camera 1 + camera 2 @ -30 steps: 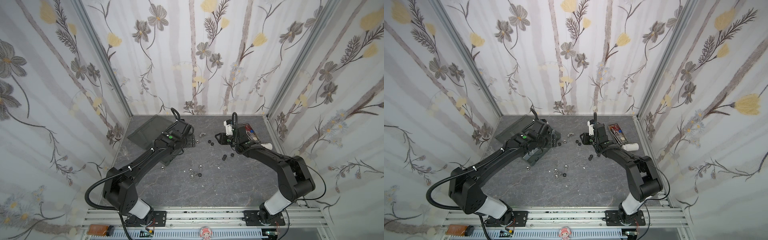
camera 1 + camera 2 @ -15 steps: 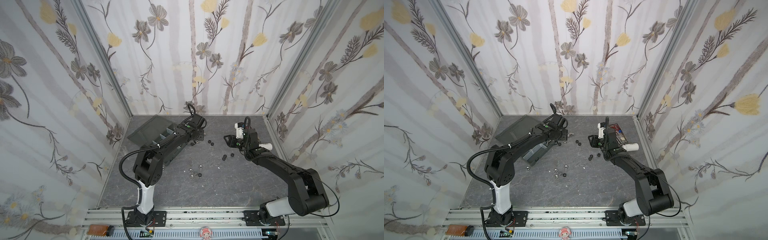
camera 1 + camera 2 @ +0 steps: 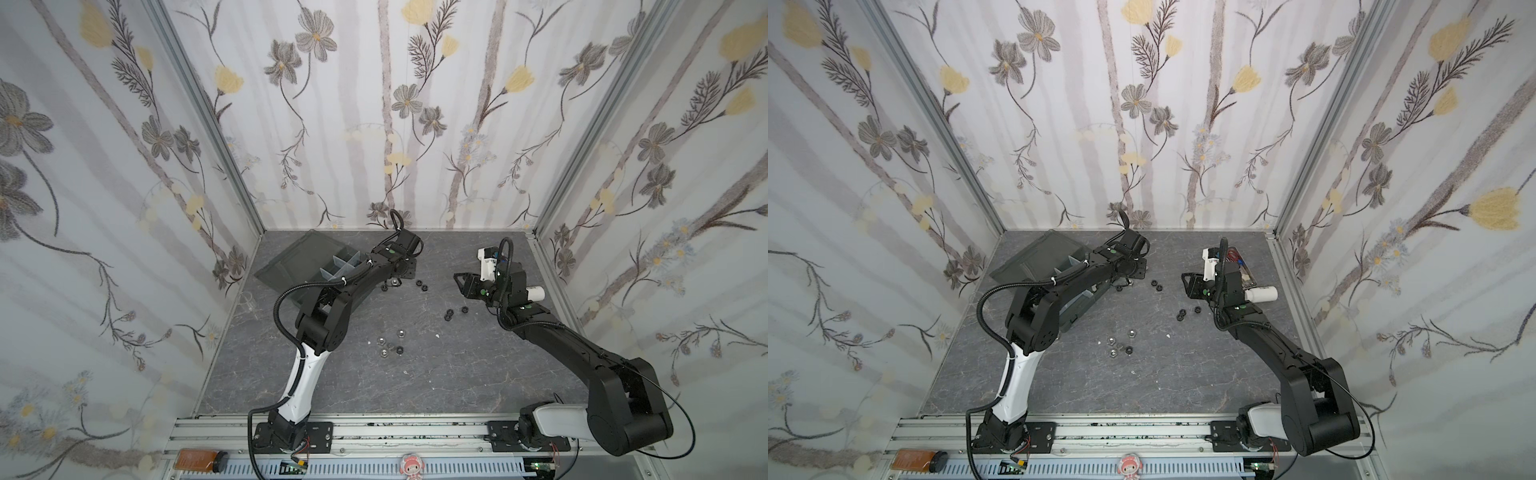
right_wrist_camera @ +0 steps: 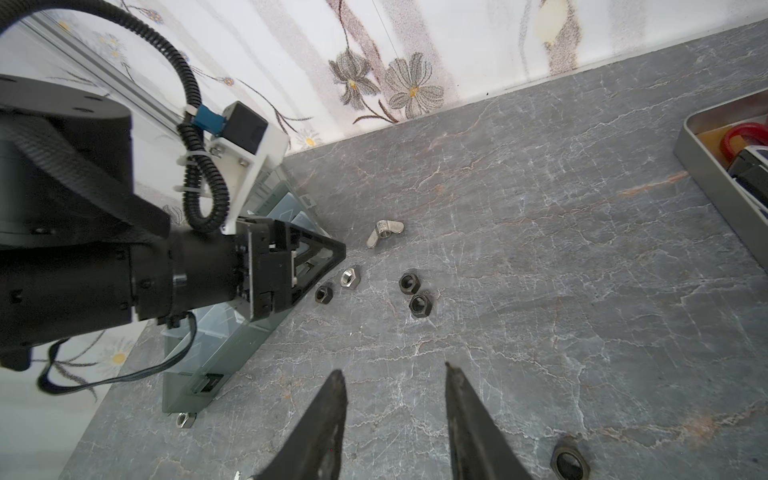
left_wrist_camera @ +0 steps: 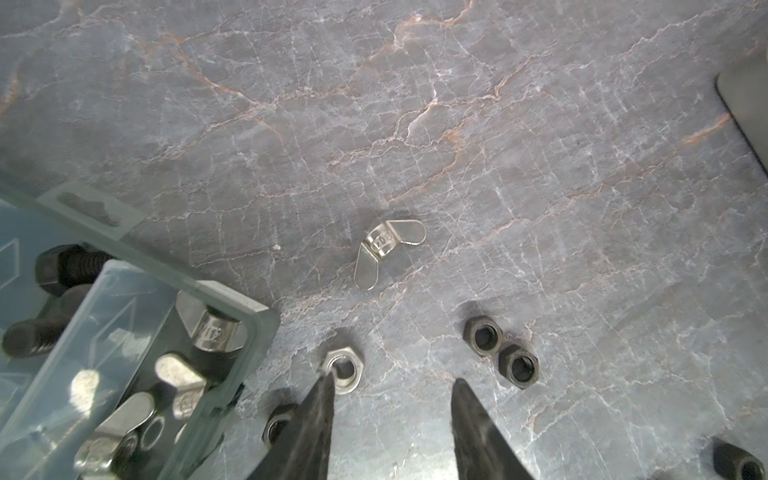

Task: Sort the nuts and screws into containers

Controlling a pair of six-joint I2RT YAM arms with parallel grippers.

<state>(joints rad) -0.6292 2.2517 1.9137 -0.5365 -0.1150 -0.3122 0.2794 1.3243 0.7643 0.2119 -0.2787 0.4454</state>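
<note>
My left gripper (image 5: 392, 378) is low over the grey tabletop beside the organizer box (image 3: 316, 262), open with nothing between its fingers. One fingertip (image 5: 328, 376) hovers over a silver hex nut (image 5: 344, 370). A silver wing nut (image 5: 388, 251) lies just beyond it, two black nuts (image 5: 482, 336) lie to one side and another black nut (image 5: 278, 422) sits by the box corner. The nearest compartment holds wing nuts (image 5: 183, 374); the one behind it holds black screws (image 5: 66, 266). My right gripper (image 4: 393, 369) hovers open and empty, facing the same nuts (image 4: 409, 282).
A metal tray (image 3: 1241, 266) and a white bottle (image 3: 536, 293) sit behind my right arm. Two black nuts (image 3: 455, 312) lie at mid-table, with a cluster of silver nuts (image 3: 388, 345) nearer the front. One nut (image 4: 185, 419) rests against the box's near corner.
My left gripper has swung from over the box to the nuts just past its corner, and its jaws have narrowed. My right gripper has drawn back to the right.
</note>
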